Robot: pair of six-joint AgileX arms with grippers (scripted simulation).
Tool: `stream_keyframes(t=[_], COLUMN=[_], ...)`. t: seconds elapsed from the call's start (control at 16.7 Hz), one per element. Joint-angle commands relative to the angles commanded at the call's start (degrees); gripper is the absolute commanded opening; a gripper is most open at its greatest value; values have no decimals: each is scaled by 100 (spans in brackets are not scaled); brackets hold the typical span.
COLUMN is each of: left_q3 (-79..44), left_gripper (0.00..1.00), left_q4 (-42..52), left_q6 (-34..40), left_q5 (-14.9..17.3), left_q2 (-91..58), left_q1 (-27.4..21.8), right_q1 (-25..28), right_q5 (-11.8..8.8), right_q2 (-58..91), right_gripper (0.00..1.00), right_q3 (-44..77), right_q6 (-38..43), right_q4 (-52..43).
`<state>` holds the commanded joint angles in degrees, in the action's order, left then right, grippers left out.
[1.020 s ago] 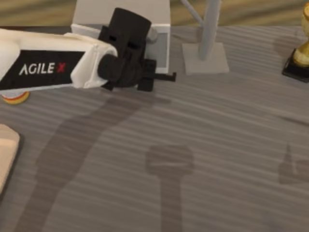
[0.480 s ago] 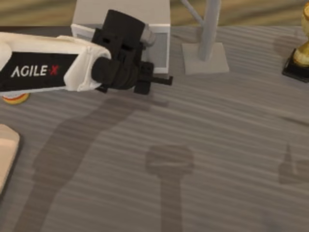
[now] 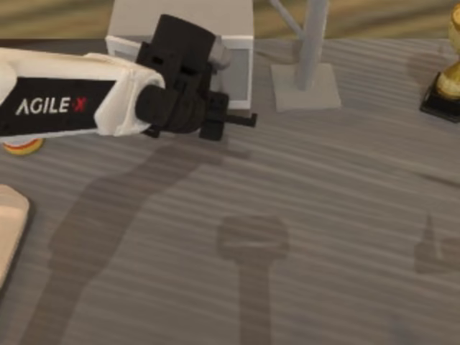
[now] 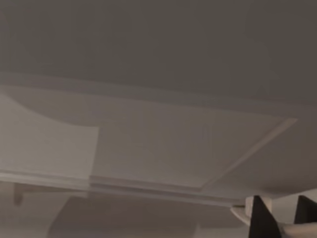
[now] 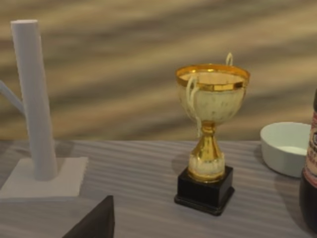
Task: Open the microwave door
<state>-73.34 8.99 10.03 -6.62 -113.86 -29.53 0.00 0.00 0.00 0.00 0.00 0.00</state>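
Wood-grain surface [image 3: 302, 215] spans the top view. Microwave [image 3: 136, 18] sits at its far edge, just behind the left end effector [image 3: 233, 118]; microwave door [image 4: 148, 144] fills the left wrist view, door looks shut, close up. Left arm reaches across from the left side, end effector at the microwave's front-right corner; can't tell if its fingers are clenched or released. Pole stand [image 3: 307, 79] just right of it, gold trophy [image 5: 210, 139] well right, white bowl [image 5: 286, 148] beyond. Right arm not in top view.
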Motion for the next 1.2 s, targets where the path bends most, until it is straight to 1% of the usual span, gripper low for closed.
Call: stream_keyframes(t=[0.78,0.9,1.2], left_q3=[0,-2,221], left_gripper=[0,0,0], left_q4=[0,1,-109], left_q6=[0,16,-272], left_q5=[0,54,252], left_q2=[0,-6,171], left_q1=[0,-40,73], right_q1=[0,0,0], right_q5=[0,0,0], right_q2=[0,0,0], right_gripper=[100,100,100], right_q3=[0,0,0], right_q6=[0,0,0], right_q4=[0,0,0])
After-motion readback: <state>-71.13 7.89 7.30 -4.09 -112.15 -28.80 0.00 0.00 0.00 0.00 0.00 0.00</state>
